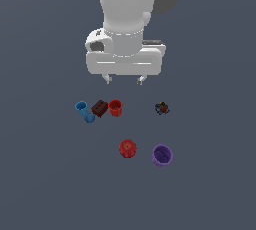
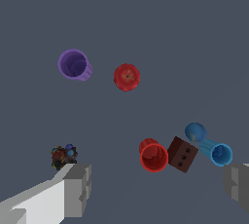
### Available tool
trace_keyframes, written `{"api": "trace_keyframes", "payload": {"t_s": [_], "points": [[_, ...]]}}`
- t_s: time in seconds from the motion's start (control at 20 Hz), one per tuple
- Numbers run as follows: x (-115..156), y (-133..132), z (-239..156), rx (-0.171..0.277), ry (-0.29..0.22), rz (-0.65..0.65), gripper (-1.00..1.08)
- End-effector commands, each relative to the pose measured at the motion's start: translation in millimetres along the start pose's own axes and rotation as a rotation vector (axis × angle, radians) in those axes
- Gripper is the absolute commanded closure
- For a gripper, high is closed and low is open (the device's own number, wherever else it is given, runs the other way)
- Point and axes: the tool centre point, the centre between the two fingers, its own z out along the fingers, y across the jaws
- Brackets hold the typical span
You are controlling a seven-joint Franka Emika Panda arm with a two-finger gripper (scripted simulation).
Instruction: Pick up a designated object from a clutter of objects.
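Note:
The purple ribbed cup (image 1: 162, 155) lies on the grey floor at the front of the exterior view's right, hollow rim showing; it also shows in the wrist view (image 2: 75, 65). My gripper (image 1: 123, 79) hangs open and empty well above and behind the clutter, far from the purple cup. In the wrist view the gripper (image 2: 158, 186) shows two spread fingers (image 2: 78, 189). The clutter holds a red knob (image 1: 128, 148), a red cup (image 1: 115, 108), a dark brown block (image 1: 100, 108), a blue tube (image 1: 85, 112) and a tiny multicoloured item (image 1: 162, 108).
The red knob (image 2: 127, 77) lies close beside the purple cup. The red cup (image 2: 153, 156), brown block (image 2: 182, 154) and blue tube (image 2: 208, 144) sit bunched together. The multicoloured item (image 2: 63, 156) lies apart, near one finger in the wrist view.

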Motion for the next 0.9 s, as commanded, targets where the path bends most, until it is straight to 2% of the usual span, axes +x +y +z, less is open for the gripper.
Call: {"api": "trace_keyframes", "payload": {"t_s": [0.0, 0.35, 0.85], "points": [[0.0, 0.0, 0.0, 0.000, 0.000, 0.000, -0.20], [-1.4, 13.6, -3.0, 0.006, -0.005, 0.033, -0.20], [12.6, 6.8, 7.0, 0.001, -0.006, 0.011, -0.20]]}}
